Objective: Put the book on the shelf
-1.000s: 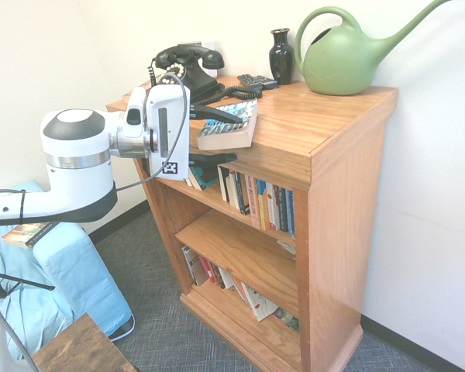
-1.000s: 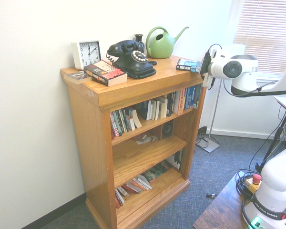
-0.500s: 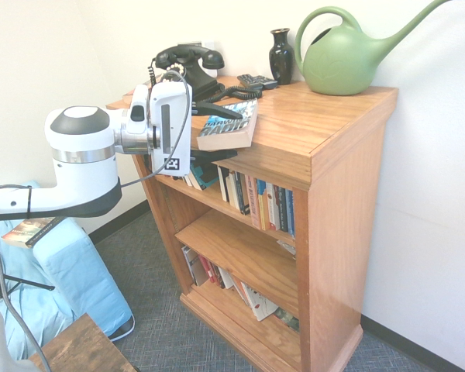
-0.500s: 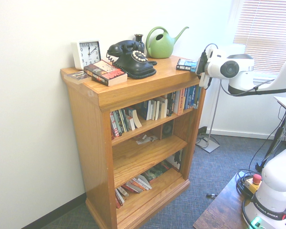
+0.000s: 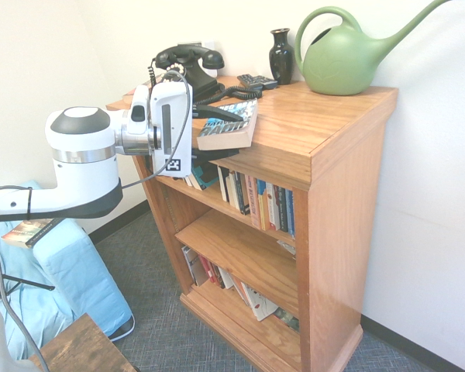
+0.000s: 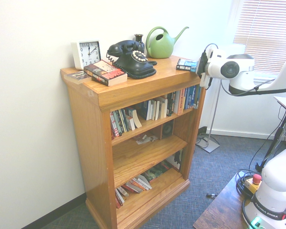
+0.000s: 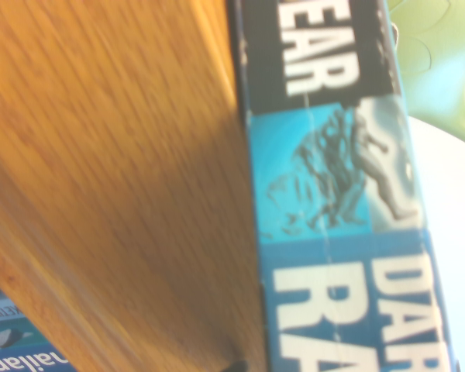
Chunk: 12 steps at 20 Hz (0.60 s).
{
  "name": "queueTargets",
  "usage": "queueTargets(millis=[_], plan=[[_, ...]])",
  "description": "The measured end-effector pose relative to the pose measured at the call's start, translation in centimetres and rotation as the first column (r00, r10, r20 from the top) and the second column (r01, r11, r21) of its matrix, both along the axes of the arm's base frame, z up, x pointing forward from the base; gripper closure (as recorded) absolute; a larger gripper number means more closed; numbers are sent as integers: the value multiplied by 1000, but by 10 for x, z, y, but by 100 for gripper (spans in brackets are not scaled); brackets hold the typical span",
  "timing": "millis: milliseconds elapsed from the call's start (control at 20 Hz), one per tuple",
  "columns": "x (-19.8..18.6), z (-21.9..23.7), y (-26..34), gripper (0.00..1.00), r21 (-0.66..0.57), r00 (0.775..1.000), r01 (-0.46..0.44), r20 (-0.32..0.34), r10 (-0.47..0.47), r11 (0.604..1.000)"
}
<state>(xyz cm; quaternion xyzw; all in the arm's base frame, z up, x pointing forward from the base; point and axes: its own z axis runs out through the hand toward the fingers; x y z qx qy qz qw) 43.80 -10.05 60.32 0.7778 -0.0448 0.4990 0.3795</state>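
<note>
**Book lying on the shelf top, pincer not closed yet**

I'm looking at the book [image 5: 228, 124], blue-and-black w/ big white lettering, lying flat on the top slab of the shelf [image 5: 310, 132], right at the front edge near the corner on my side. Its cream page edges are facing the front. In the wrist view the cover [image 7: 333, 194] is running alongside the wood grain, so it's sitting flush on the slab, not tilted as far as I can tell.

My pincer [image 5: 209, 133] is pointing roughly level at the book's near end. 1 dark finger is lying over the cover, the other is sitting lower, at about the slab's front edge. They're looking spread wider than the book is thick, but whether they're touching it I can't tell from these views. In the 2nd exterior view the book [image 6: 188, 64] is showing just beside my wrist at the slab's corner.

Judging progress: the grasp is only just under way, since the pincer is starting to close around the book. Still left, imo: closing the fingers on the book and lifting it w/o dragging it off the edge, as it's sitting close to the lip. The phone [image 5: 187, 66] and watering can [image 5: 345, 54] are standing well apart, so no clutter issue.
</note>
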Motion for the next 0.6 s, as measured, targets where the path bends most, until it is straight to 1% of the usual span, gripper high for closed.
queueTargets(millis=[600], plan=[[-3, 4, -6, 100, -7, 1000, 7, 16, -7, 1000]])
